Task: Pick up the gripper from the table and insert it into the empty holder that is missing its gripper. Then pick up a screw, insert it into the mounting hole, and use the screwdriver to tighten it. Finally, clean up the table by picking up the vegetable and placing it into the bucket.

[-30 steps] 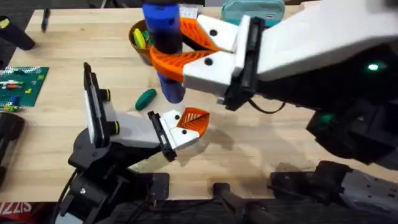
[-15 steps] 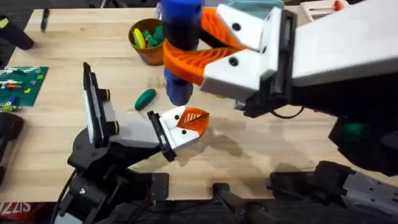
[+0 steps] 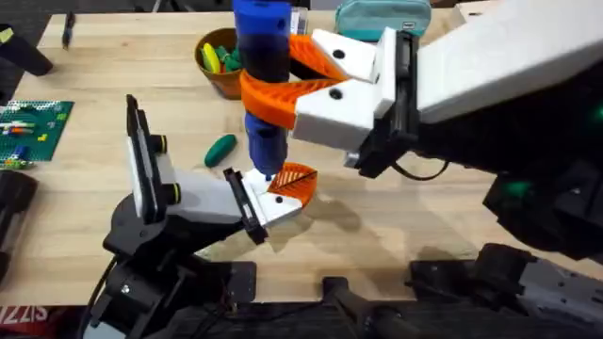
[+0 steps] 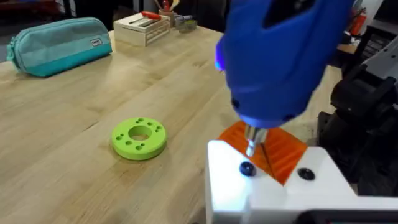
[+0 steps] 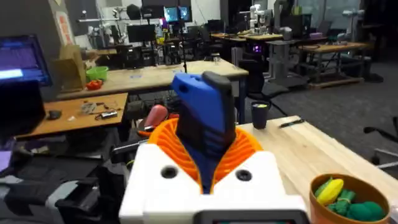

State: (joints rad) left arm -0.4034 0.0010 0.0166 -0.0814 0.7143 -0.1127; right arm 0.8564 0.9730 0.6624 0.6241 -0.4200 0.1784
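Right gripper (image 3: 283,80) lowered, screwdriver (image 3: 263,85) tip at holder (image 3: 262,200).

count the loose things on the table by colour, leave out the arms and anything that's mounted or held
green: 3 - vegetable, ring, brick plate
teal: 1 - pouch
brown-orange: 1 - bucket
black: 2 - cup, pen
light wood: 1 - box
total: at least 8
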